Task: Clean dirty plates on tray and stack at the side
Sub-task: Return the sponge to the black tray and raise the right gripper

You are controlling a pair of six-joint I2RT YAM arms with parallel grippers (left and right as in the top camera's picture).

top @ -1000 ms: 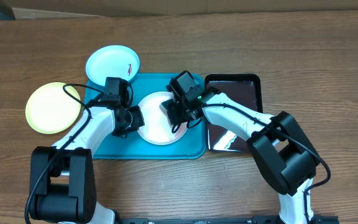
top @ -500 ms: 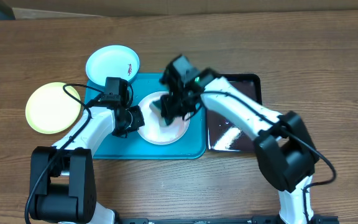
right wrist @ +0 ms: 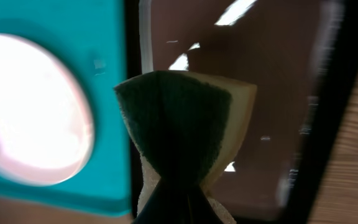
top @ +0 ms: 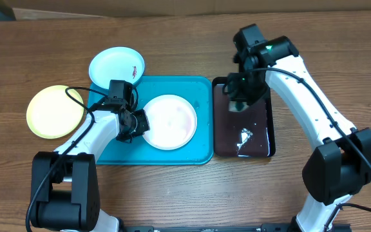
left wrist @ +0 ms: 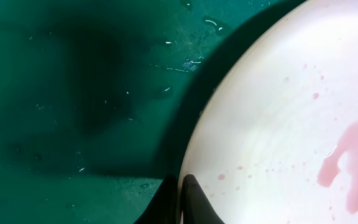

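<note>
yellow-green plate (top: 55, 111): on table (top: 172, 38), just left of tray (top: 201, 151)
light-blue plate (top: 116, 66): tray's far-left corner, touching rim, red stain
left gripper (left wrist: 180, 202): I see it pinched on the white plate's left rim
white plate (top: 169, 121): mid-tray, pink smears
right gripper (right wrist: 176, 199): clenched on green sponge (right wrist: 179, 118), over black tray (top: 263, 145) right of tray

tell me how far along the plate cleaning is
Done: the yellow-green plate lies off the turquoise tray, looking clean. In hand: left fingers pinch the rim of the white plate, pink smears on it; right fingers hold the sponge over the black tray. Left: the stained light-blue plate, and stacking.
</note>
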